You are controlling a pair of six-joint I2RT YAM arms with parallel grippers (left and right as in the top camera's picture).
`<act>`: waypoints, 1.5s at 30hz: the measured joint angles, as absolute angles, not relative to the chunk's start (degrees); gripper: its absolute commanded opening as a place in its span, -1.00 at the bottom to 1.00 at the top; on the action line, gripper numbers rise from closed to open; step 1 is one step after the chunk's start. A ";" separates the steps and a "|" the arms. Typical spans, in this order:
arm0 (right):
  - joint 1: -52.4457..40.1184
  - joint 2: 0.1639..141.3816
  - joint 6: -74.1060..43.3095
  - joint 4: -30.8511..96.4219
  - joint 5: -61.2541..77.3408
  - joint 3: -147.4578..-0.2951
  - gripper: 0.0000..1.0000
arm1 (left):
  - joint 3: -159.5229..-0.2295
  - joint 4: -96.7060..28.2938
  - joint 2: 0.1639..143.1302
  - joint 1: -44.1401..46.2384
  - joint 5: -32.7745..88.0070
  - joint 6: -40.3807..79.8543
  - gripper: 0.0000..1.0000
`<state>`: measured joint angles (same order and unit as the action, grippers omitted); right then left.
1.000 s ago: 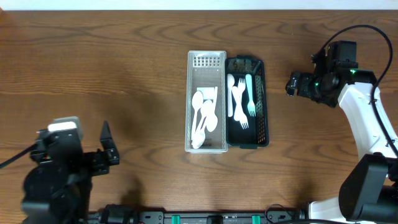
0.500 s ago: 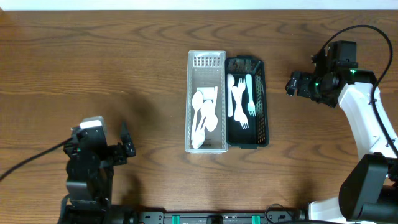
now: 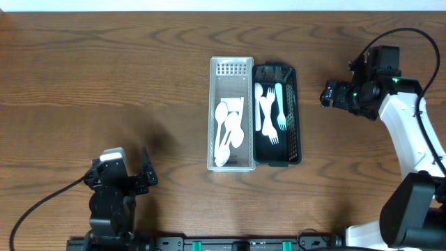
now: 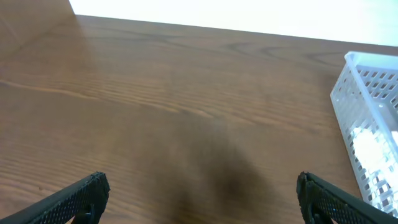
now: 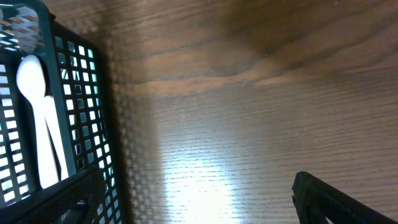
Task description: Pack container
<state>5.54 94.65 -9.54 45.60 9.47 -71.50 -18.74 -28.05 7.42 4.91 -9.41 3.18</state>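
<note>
A white slotted bin holds several white plastic spoons. Next to it on the right, a dark green slotted bin holds white and pale blue forks. My left gripper is open and empty at the front left, well apart from the bins; its view shows bare wood between the fingertips and the white bin's corner at the right. My right gripper is open and empty just right of the green bin, a white utensil showing through the bin's wall.
The wooden table carries only the two bins. The right arm stretches along the right edge. Cables run by the left arm's base at the front edge.
My left arm has drawn back toward the front edge and swung its gripper further right. The right arm and the bins have not moved.
</note>
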 measured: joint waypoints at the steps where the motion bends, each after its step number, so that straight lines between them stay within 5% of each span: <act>1: 5.54 94.65 -9.54 45.60 9.47 -71.50 0.99 | -18.22 -28.05 6.85 4.91 -9.39 3.18 0.96; 45: 5.54 94.65 -9.54 45.58 9.47 -71.50 0.99 | -7.20 -19.20 0.58 4.58 -9.41 3.18 0.96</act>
<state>5.54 94.65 -9.54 45.58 9.47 -71.50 -7.20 -19.20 0.58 4.58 -9.41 3.18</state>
